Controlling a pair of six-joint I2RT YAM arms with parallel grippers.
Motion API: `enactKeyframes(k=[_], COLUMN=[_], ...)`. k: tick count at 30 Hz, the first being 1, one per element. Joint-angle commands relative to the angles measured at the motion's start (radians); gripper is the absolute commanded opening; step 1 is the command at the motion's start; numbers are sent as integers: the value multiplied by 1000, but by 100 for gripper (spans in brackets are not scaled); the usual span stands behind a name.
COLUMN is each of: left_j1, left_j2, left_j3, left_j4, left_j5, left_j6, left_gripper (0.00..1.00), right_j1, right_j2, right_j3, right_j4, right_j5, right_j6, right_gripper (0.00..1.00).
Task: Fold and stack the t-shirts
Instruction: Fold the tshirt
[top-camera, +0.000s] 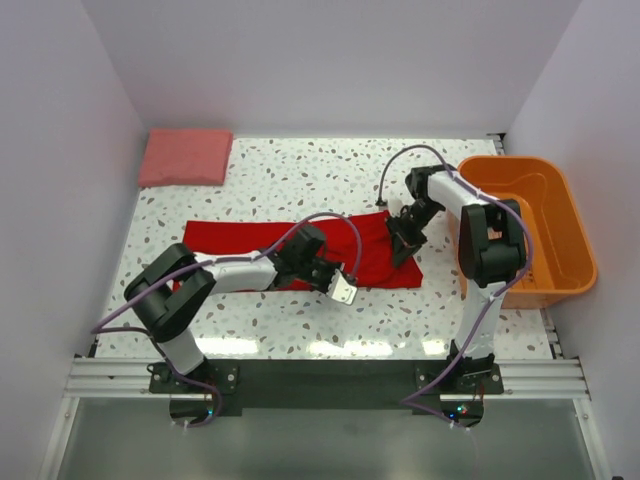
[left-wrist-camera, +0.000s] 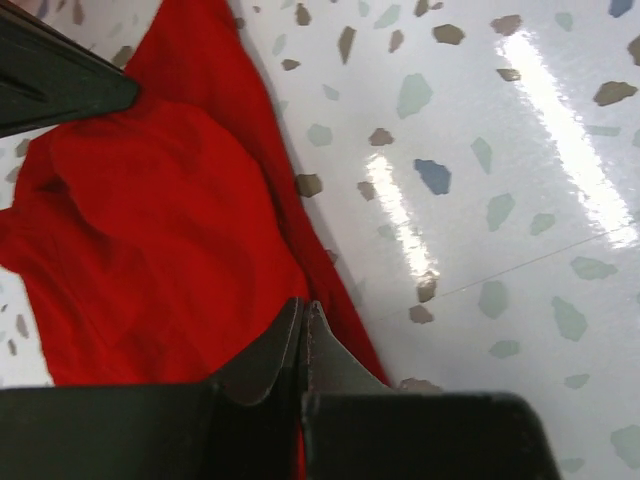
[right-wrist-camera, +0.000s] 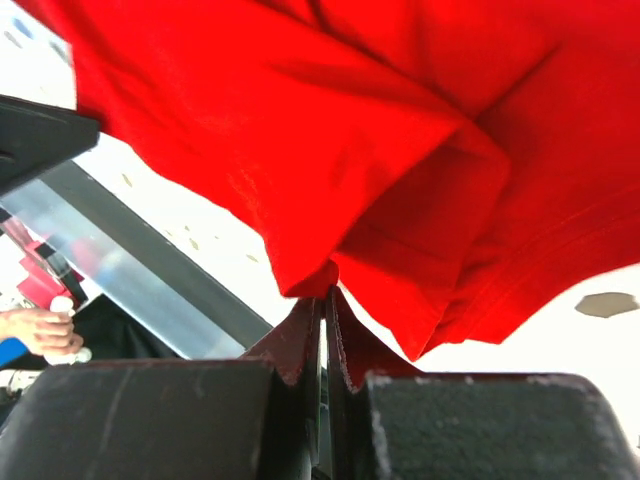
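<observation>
A bright red t-shirt (top-camera: 240, 240) lies spread in a long band across the middle of the speckled table. My left gripper (top-camera: 341, 286) sits at its near edge, right of centre. In the left wrist view the left gripper (left-wrist-camera: 303, 308) is shut, with the red t-shirt's (left-wrist-camera: 150, 220) hem caught between its fingers. My right gripper (top-camera: 404, 238) is over the shirt's right end. The right wrist view shows the right gripper (right-wrist-camera: 326, 292) shut on a bunched fold of the red t-shirt (right-wrist-camera: 400, 120). A salmon-pink t-shirt (top-camera: 185, 157) lies folded at the far left corner.
An orange plastic basket (top-camera: 512, 161) stands at the table's right edge, just beyond the right arm. White walls enclose the table on the left, back and right. A metal rail (top-camera: 320, 378) runs along the near edge by the arm bases.
</observation>
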Motion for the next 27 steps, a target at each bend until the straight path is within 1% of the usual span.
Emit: enactKeyframes(k=[1,11,20,23,27], left_j1=[38,156,215,222,233], left_j2=[-51,12,66,78,96], left_j3=[72,172,212,211,206], left_j4=[-14,-17,12,26,49], left_j5=[50,67,56,52,46], left_j6=[13,-7,6,15,24], left_gripper=[0,0,0,0,0], right_j1=[-1,-1,-4,-4,-3], right_j2=[10,114,175,200,209], right_j3=[90,272,409,432,416], right_j4=[-54,-75,-52,-61,-61], right_j5=[-62,-73,-103,-94,-91], right_j6=[-8,5,28,26,24], right_gripper=[0,0,0,0,0])
